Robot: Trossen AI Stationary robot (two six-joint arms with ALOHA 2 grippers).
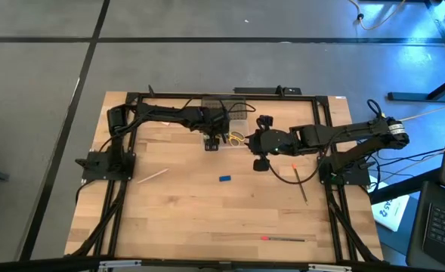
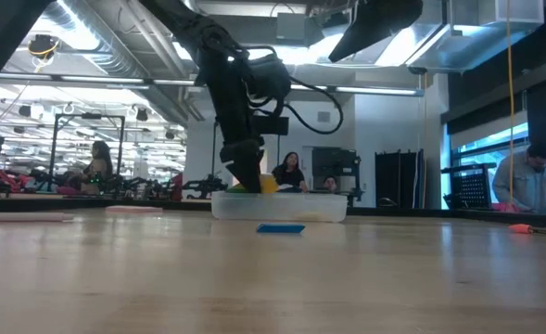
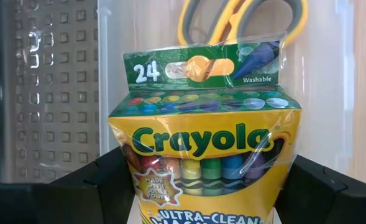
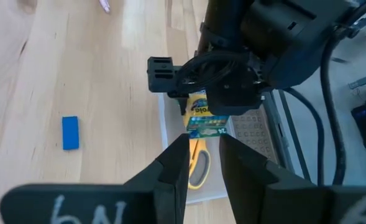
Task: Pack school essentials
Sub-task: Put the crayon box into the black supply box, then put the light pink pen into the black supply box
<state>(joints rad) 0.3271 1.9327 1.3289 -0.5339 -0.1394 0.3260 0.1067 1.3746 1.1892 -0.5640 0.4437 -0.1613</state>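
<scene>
Wood table (image 1: 207,219) in workshop; left pincer (image 4: 198,121) grasps crayon box (image 3: 204,155).

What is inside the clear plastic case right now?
Yellow-handled scissors lie inside the clear rectangular plastic case. The left gripper holds the green-and-yellow crayon box over them, hiding their blades.

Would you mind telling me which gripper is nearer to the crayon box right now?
Left. The left gripper holds the crayon box between its fingers, over the clear case. The right gripper hangs beside the case, apart from the box.
</scene>
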